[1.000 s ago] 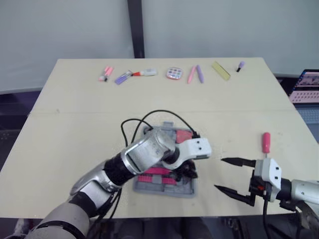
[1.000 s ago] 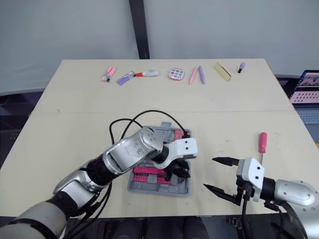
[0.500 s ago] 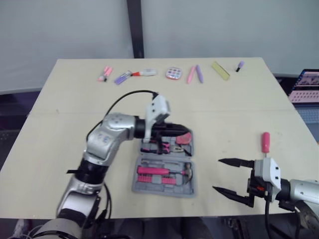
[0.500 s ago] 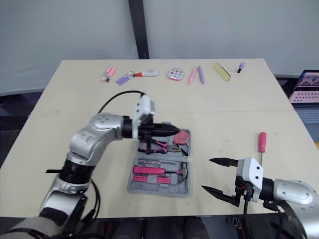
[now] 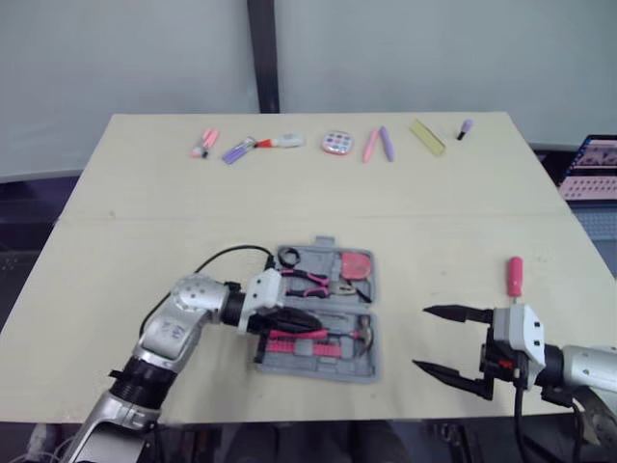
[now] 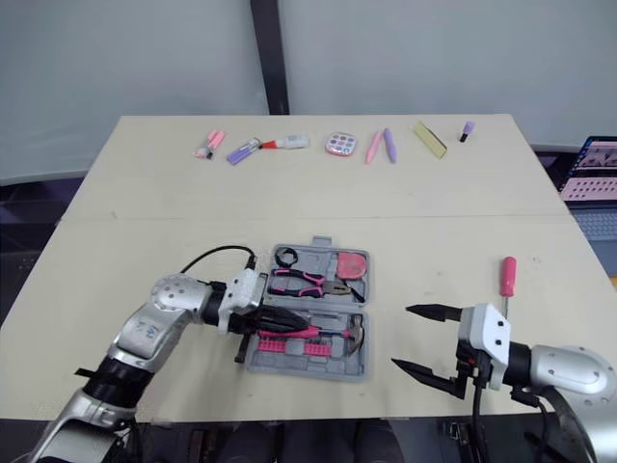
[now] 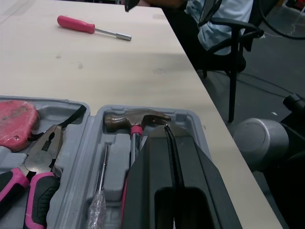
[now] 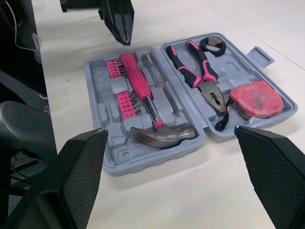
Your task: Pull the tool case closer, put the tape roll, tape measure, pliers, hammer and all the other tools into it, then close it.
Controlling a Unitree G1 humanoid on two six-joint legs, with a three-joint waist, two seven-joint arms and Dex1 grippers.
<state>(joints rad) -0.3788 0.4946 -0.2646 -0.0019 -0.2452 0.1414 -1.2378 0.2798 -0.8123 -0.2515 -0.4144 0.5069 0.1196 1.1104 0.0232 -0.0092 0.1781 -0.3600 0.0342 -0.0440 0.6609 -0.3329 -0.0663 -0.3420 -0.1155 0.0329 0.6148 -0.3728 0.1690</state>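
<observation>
Since the tool case (image 5: 323, 369) already sits front and centre on the tabletop with its lid flat open, I'd say the pulling part is done and most of the packing too. The hammer (image 8: 162, 134) is bedded in the near half, and the pliers (image 8: 200, 78), red tape measure (image 8: 257, 98) and black tape roll (image 8: 213, 44) lie in the far half. What's left, by my reckoning, is the pink screwdriver (image 5: 515, 275) lying out on the tabletop to the right of the case, then shutting the lid.

The left forearm lies low, coming in from the left, with the left tool (image 5: 310, 318) pressed together and pointing across the case's near half. The right tool (image 5: 420, 338) hovers to the right of the case, spread wide and holding nothing, aimed at the case, with the screwdriver just beyond its wrist.
</observation>
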